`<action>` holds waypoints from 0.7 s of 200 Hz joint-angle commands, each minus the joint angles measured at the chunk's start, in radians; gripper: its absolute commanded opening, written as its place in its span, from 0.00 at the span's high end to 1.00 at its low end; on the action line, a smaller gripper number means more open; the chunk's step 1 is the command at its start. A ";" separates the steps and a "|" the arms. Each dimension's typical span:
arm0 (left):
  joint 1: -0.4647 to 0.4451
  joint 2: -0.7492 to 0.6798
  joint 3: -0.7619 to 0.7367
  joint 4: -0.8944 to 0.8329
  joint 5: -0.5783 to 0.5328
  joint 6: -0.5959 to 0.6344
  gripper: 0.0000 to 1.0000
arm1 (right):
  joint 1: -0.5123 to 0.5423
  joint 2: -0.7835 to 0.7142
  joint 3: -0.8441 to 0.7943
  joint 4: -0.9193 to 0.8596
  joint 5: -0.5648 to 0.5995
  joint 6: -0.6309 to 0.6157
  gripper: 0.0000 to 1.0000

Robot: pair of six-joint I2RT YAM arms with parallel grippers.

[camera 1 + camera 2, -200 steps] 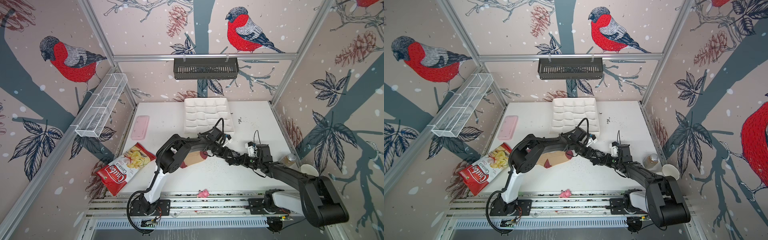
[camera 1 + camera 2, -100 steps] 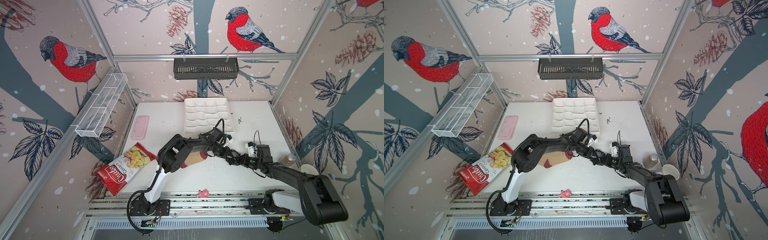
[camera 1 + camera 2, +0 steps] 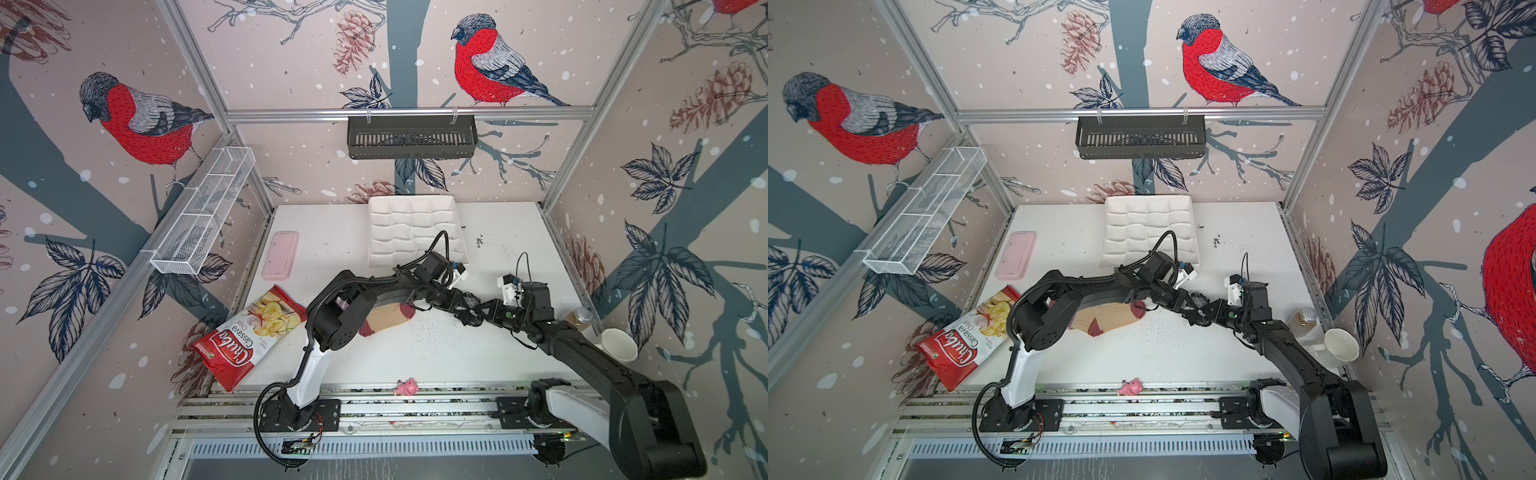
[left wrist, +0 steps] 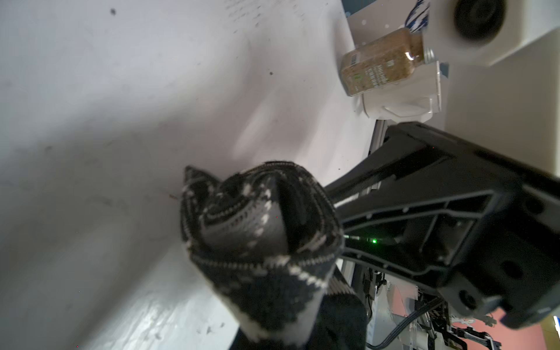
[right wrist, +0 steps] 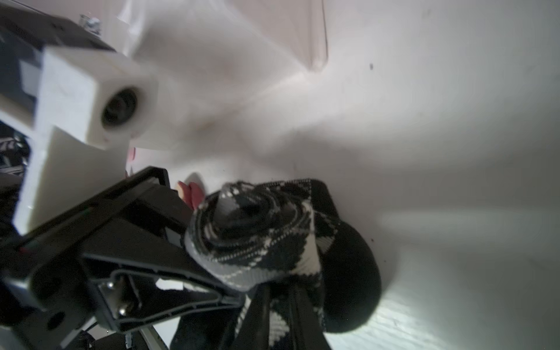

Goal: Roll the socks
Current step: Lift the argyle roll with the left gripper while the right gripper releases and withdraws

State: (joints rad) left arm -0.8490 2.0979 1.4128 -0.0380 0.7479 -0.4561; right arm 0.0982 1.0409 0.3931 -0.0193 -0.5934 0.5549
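Black-grey knit argyle sock (image 4: 260, 224), rolled, pinched by left fingers (image 5: 151, 263); right fingers (image 4: 409, 212) unclear.

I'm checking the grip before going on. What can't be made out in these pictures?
- Left pincer: tips buried behind the rolled argyle sock in its wrist view; grip unclear.
- Right pincer: tips likewise under the sock, blurred, in its wrist view.
- Tan sock: cuff end hidden under the left arm in both top views.

Black jointed arms (image 3: 582, 353) with white lower links (image 3: 311, 374).
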 commanded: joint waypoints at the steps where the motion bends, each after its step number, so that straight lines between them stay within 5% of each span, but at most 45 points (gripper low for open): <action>1: 0.012 -0.067 0.022 -0.115 -0.019 0.095 1.00 | -0.026 -0.057 0.068 -0.104 0.024 -0.048 0.83; 66: 0.159 -0.237 0.184 -0.459 -0.077 0.307 1.00 | -0.045 -0.056 0.179 -0.100 0.017 -0.037 0.83; 140: 0.411 -0.238 0.206 -0.487 0.081 0.361 1.00 | 0.036 -0.007 0.192 -0.032 0.034 0.002 0.85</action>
State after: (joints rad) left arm -0.4774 1.8492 1.6196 -0.5125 0.7284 -0.1383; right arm 0.1192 1.0225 0.5709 -0.0963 -0.5678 0.5472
